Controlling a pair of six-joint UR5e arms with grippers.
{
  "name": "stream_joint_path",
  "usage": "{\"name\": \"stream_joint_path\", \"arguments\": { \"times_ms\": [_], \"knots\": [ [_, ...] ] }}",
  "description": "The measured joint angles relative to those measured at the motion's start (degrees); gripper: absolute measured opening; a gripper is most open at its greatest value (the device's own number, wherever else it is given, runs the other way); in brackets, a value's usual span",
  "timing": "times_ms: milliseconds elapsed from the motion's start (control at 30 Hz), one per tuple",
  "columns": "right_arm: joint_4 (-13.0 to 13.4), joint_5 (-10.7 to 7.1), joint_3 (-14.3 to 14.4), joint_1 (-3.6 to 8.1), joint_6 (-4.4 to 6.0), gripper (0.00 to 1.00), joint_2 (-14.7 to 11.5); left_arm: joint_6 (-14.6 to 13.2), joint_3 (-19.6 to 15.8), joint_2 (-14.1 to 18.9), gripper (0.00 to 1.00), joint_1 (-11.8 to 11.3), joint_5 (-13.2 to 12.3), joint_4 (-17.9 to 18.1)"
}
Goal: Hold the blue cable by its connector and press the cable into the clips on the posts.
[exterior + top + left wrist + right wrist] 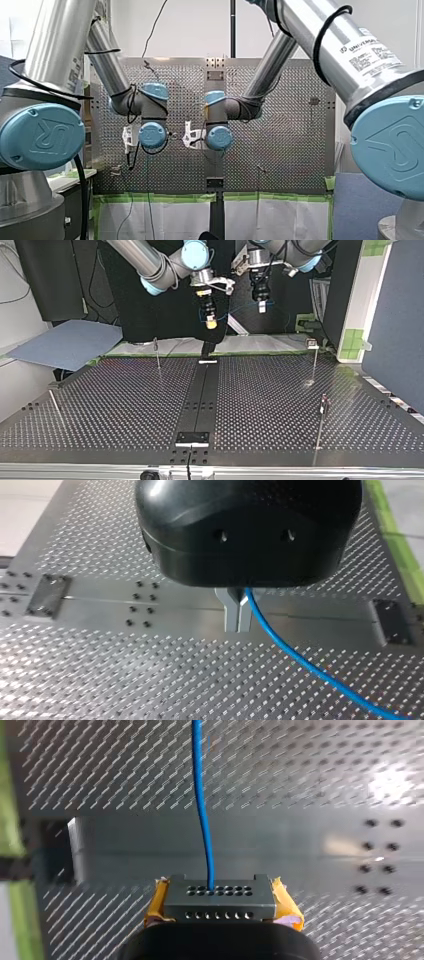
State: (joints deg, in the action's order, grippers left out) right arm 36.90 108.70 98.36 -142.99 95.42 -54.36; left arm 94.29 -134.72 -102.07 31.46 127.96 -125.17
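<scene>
A robotics laboratory or test cell was shown. A large perforated metal table point(110, 410) was flanked by a left arm point(107, 65) and a right arm point(272, 60) of silver tube with blue joint caps, the right one marked with its maker's label. White sheeting point(170, 220) was edged with green tape point(160, 198), loose black cables point(156, 22) were hung against a plain wall, and a blue partition panel point(395, 325) was stood alongside.

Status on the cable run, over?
Right gripper shut on connector. Left gripper shut on blue cable. Cable off the posts, unclipped. Nothing in the way.
</scene>
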Motion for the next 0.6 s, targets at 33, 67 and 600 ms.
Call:
{"name": "stream_joint_path", "arguments": {
  "times_ms": [33,67,600],
  "knots": [
    [-0.5,-0.60,-0.6,-0.05,0.47,0.00,-0.6,0.1,0.0,0.4,0.00,-0.1,0.3,-0.2],
    [-1.0,-1.06,-1.0,-0.09,0.75,0.00,-1.1,0.2,0.1,0.8,0.00,-0.1,0.7,-0.3],
    [-7.0,-4.68,-8.2,-0.17,1.53,0.00,-8.5,2.7,6.4,9.0,0.00,-0.9,3.9,-7.4]
  ]
}}
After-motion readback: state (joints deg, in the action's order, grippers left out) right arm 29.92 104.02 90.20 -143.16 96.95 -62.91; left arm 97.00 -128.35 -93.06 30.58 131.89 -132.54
